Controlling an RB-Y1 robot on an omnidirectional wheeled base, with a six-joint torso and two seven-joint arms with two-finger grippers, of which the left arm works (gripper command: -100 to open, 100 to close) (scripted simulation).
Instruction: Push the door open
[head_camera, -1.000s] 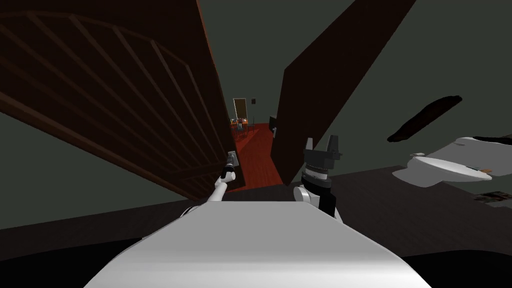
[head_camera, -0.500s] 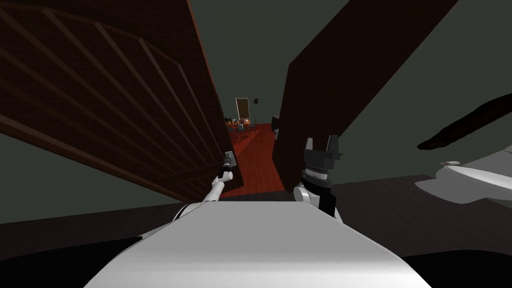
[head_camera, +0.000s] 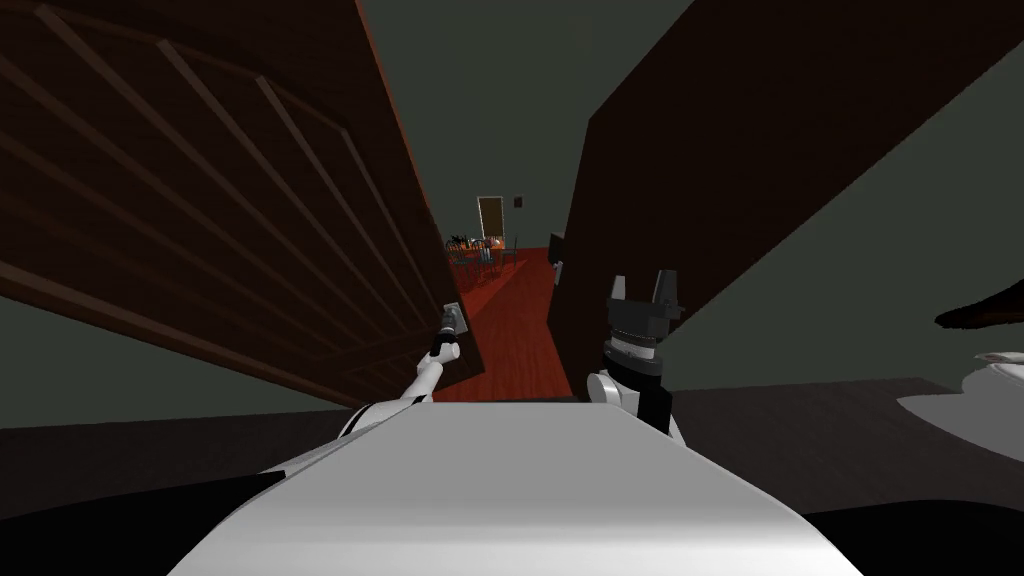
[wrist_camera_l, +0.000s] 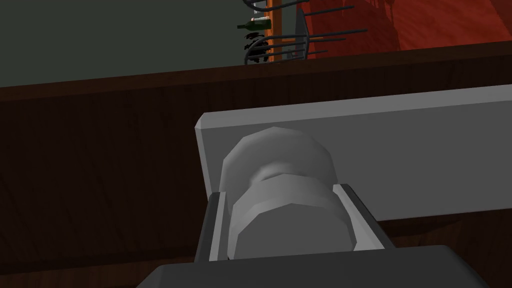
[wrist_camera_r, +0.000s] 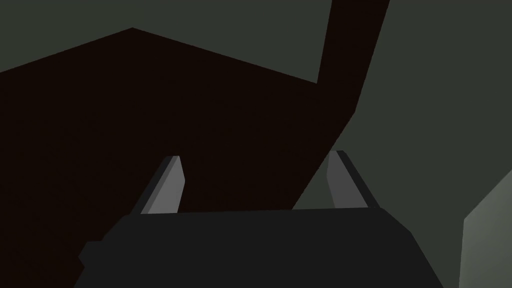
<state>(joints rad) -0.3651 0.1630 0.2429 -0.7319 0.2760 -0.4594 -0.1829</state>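
**Left gripper (head_camera: 449, 326) on the knob (wrist_camera_l: 290, 220), door (head_camera: 200, 180) ajar**

So the door is the dark brown panelled one on my left. It's swung partway, which leaves a gap between its edge and the dark frame (head_camera: 690, 170) on the right. Through the gap there's a red floor (head_camera: 505, 320) and a far room with a table (head_camera: 478, 250).

The left gripper sits right at the door's edge. The wrist view shows its fingers (wrist_camera_l: 219, 225) clamped on either side of the grey knob, which is mounted on a grey plate (wrist_camera_l: 410, 150).

The right gripper (head_camera: 642, 292) is held up in front of the frame, touching nothing, fingers (wrist_camera_r: 170, 185) apart.
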